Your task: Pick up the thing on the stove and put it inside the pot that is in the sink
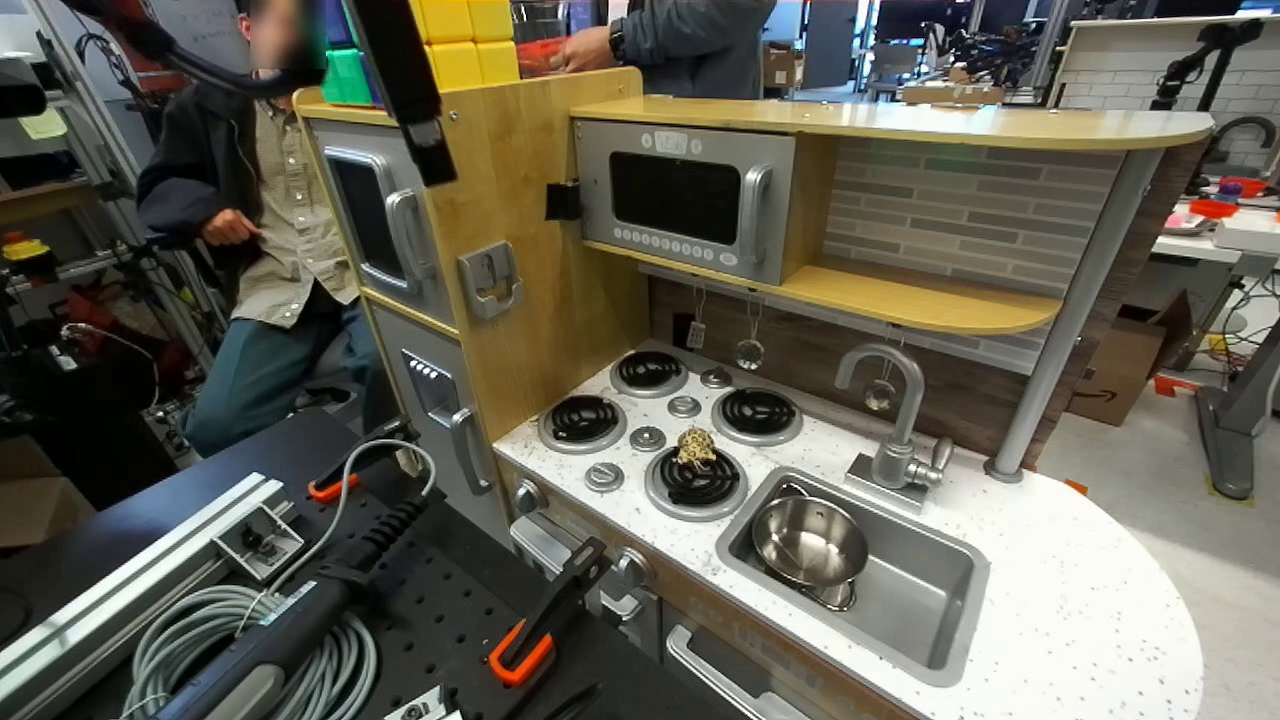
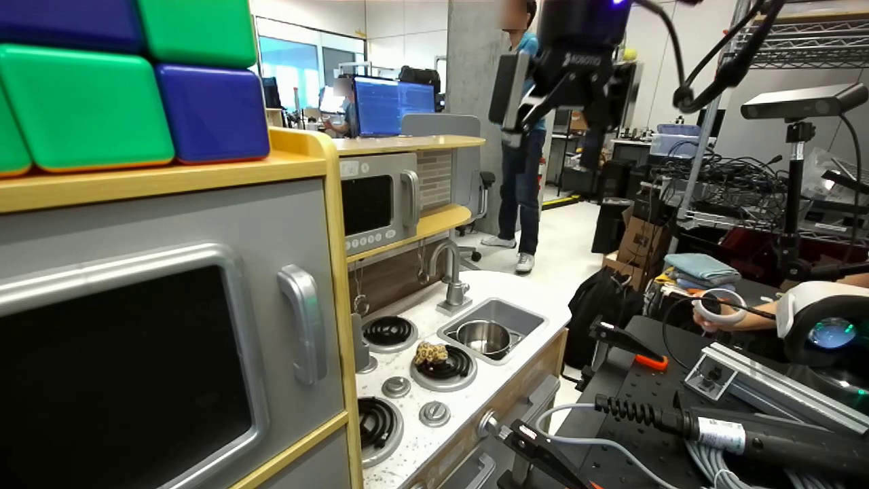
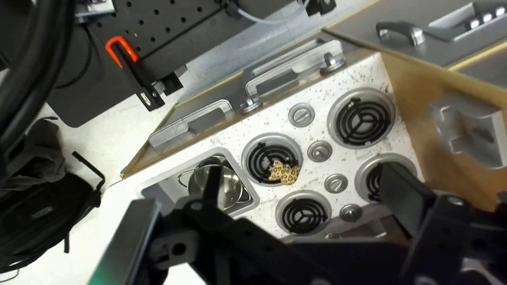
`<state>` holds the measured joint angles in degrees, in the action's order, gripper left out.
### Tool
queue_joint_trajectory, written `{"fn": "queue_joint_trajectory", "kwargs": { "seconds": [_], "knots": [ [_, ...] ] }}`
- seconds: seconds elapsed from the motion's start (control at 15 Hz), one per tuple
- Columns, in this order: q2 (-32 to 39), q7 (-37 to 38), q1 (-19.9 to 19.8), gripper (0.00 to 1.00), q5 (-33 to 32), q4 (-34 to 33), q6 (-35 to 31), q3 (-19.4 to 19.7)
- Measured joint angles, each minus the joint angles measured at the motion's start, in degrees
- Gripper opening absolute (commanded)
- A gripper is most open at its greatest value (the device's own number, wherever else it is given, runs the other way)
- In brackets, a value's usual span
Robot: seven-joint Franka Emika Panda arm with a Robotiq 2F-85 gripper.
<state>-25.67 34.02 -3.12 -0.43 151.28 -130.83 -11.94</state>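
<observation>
The thing is a small yellow item with dark spots, resting on the burner nearest the sink in both exterior views (image 1: pixel 696 447) (image 2: pixel 430 353) and in the wrist view (image 3: pixel 284 173). The stove (image 1: pixel 645 412) is white with black burner discs. The shiny steel pot (image 1: pixel 810 540) stands in the grey sink (image 1: pixel 925 590); in the wrist view the pot (image 3: pixel 231 190) is partly behind a finger. My gripper (image 2: pixel 557 129) is open and raised well above the counter. In the wrist view the thing shows between the spread fingers of the gripper (image 3: pixel 297 178), far below them.
A faucet (image 1: pixel 900 410) rises behind the sink. A shelf with a toy microwave (image 1: pixel 690 200) overhangs the back of the stove, and a tall wooden side panel (image 1: pixel 545 200) borders it. A black table (image 1: pixel 450 580) with clamps and cables stands in front.
</observation>
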Motion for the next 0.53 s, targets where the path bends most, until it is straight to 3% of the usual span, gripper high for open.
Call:
{"fn": "queue_joint_trajectory", "kwargs": {
  "seconds": [0.27,0.4,0.53],
  "knots": [
    [14.1,14.2,-5.6,1.0,-14.1,0.3,-17.7,-2.7],
    [19.8,18.1,-7.3,1.0,-18.5,-0.5,-21.2,-2.8],
    [21.8,18.3,-7.5,1.0,-18.7,-1.7,-21.4,-2.8]
  ]
}}
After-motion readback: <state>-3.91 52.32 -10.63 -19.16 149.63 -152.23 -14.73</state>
